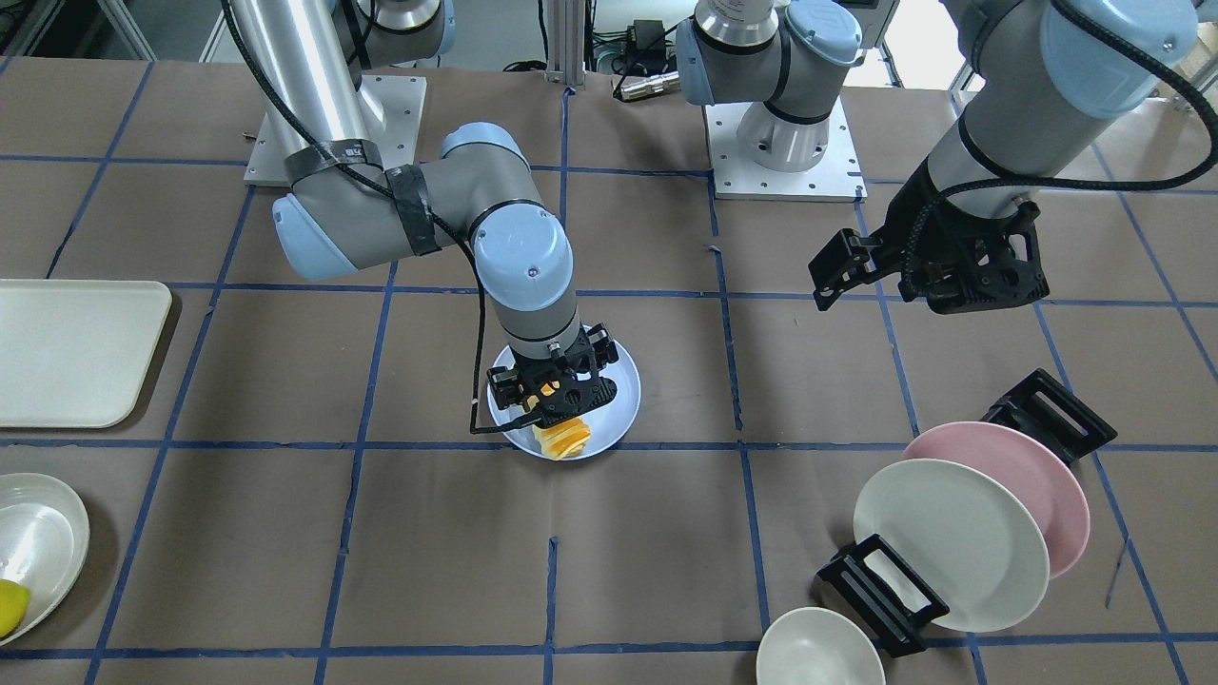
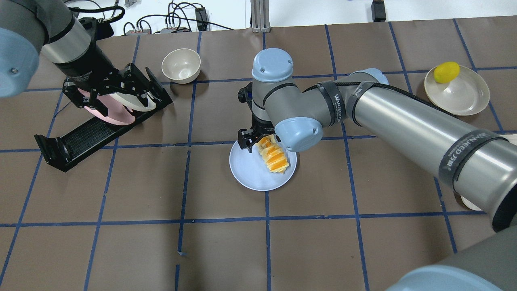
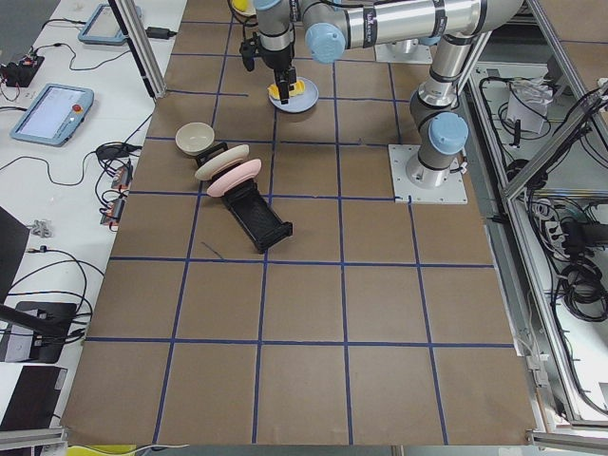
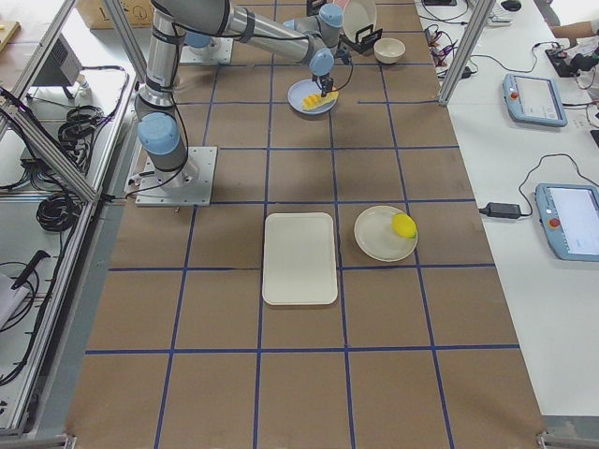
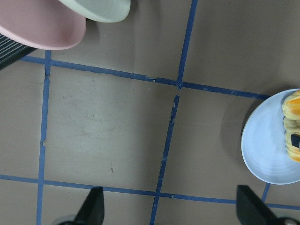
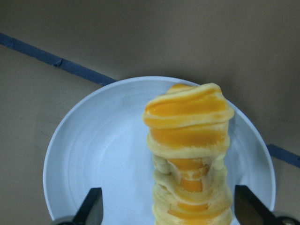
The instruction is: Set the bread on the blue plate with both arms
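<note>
Bread [image 2: 274, 155] lay on the blue plate [image 2: 250, 171], along the plate's right half, with one end close to the rim. The blue plate sat on the table [image 2: 226, 242] near its middle. The right gripper [image 6: 168, 208] pointed down over the bread's far end. Its fingers [image 6: 93, 208] stood wide apart, one on each side of the loaf, and the wrist view showed a gap between only the left finger and the bread.

The left gripper [image 5: 171, 208] hung above bare table, well apart from the blue plate on its right. Its fingers [image 5: 93, 206] were spread wide with nothing between them. Just beside it, a pink plate [image 1: 1028, 476] and a cream plate [image 1: 942, 542] leaned in a black rack [image 1: 1047, 414]. A bowl [image 1: 818, 652] stood near the rack. On the right, a yellow piece [image 2: 446, 72] rested in a cream dish [image 2: 464, 97].
</note>
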### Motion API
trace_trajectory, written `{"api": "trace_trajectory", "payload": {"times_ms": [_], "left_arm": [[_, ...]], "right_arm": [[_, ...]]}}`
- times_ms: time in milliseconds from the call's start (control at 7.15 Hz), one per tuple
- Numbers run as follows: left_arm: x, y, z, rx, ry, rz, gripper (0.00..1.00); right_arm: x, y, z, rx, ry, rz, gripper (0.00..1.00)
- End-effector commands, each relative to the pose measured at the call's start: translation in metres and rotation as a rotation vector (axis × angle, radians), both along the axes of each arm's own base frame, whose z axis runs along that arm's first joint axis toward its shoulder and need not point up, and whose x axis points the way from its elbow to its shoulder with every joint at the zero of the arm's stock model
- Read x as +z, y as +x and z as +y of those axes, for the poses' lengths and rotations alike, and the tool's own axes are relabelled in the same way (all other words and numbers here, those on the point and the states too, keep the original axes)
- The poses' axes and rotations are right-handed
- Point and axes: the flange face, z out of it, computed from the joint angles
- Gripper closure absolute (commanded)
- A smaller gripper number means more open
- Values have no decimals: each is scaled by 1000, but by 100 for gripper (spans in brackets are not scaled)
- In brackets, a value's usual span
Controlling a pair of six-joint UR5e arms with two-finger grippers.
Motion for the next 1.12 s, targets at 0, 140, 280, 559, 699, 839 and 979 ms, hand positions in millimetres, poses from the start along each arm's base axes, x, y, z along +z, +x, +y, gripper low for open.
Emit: {"api": "trace_trajectory", "payload": {"times_ms": [0, 140, 280, 559, 699, 839, 979], "left_arm": [[-2, 0, -2, -4, -14, -12, 0], [-6, 0, 1, -3, -10, -9, 0], [-9, -2, 3, 3, -5, -9, 0], [-4, -5, 3, 9, -25, -14, 0], [-10, -7, 3, 11, -13, -14, 0], [-14, -11, 4, 50, -1, -12, 0], [-17, -16, 4, 36, -5, -14, 0]], "right_arm": [[42, -14, -9, -19, -74, -17, 0], [72, -33, -16, -44, -115, -25, 0], [91, -58, -24, -88, -141, -29, 0], [128, -124, -32, -197, -132, -17, 0], [154, -159, -25, -255, -112, -8, 0], [180, -188, -14, -285, -112, 2, 0], [205, -206, -1, -303, -131, 25, 0]]}}
